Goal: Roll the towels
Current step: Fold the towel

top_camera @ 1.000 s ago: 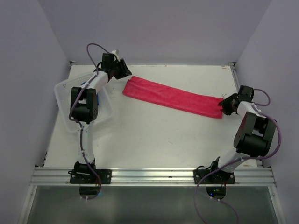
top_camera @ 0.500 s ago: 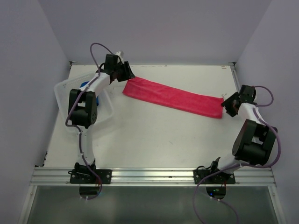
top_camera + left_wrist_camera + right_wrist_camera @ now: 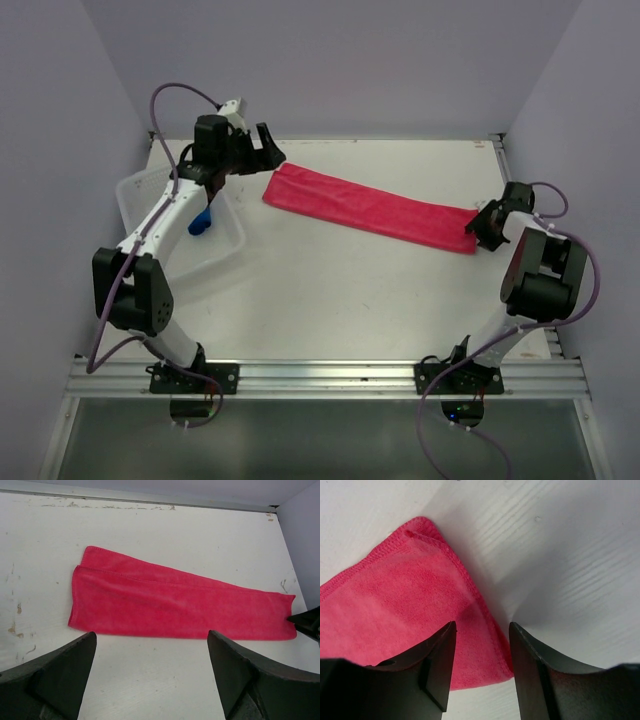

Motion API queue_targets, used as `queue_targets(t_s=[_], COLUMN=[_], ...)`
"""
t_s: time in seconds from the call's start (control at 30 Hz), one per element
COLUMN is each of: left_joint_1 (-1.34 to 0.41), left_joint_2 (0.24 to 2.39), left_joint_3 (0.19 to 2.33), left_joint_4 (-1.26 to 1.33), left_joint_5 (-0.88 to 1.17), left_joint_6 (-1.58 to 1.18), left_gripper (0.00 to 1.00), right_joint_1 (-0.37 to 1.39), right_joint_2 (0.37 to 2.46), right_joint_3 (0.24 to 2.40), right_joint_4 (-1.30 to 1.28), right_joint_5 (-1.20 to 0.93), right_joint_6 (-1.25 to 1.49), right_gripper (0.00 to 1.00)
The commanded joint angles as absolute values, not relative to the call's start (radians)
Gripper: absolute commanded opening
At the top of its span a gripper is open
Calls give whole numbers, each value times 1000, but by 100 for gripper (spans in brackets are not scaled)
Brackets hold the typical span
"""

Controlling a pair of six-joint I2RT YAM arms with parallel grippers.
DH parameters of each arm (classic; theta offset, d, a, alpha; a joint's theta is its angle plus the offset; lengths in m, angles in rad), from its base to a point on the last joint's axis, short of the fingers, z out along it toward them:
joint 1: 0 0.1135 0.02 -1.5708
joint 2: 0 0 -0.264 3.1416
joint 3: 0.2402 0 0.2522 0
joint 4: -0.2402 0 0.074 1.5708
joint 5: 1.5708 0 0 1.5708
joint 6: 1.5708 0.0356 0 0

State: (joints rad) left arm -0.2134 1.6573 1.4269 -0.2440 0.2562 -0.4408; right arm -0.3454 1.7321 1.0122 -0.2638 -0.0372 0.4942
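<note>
My left gripper [image 3: 268, 153] hangs with its jaws spread wide and nothing between them. It is held high above the table [image 3: 330, 290], well clear of the left end of the red towel [image 3: 370, 208]. In my left wrist view the two dark fingers [image 3: 60, 670] frame the lower corners, and the towel lies beyond them, clear of both tips. It lies flat as a long folded strip with a stitched hem along its upper edge.

The strip runs on a slant from the back left across to the right side of the table, and it is not rolled at either end.

My right gripper [image 3: 478, 226] is at the towel's right end, jaws parted and not clamped. In my right wrist view the towel's short end edge runs down through the gap between the fingers [image 3: 535, 670]. The left finger sits over the red cloth and the right finger over bare white table. The near corner of the towel lies close to the right finger. I cannot tell whether either tip touches the cloth.

A bit of the blue towel [image 3: 200, 222] shows inside the white basket [image 3: 135, 185] on the left, partly hidden by my left arm.
</note>
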Motion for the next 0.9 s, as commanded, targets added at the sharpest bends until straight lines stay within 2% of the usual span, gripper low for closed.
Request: queue_targets(t_s=[0.0, 0.23, 0.63, 0.73, 0.87], left_joint_1=[-233, -253, -302, -313, -321], left_joint_2=[1556, 1421, 1309, 1301, 1287], left_joint_3=[1370, 1276, 1101, 1094, 1094], left_joint_4=[-193, -206, -196, -195, -198], left_joint_5=[213, 178, 87, 81, 60], left_joint_6=[-400, -368, -296, -290, -284], left_gripper=[96, 100, 100, 100, 100], right_joint_1=[-327, -299, -299, -299, -298], right_joint_2=[1762, 1804, 1842, 1859, 1879], right_joint_3=[1092, 1123, 1144, 1157, 1199], right_joint_4=[-242, -314, -405, -406, -469], right_joint_5=[-2, 75, 123, 107, 129], right_joint_6=[445, 416, 373, 371, 338], right_gripper=[50, 41, 39, 33, 17])
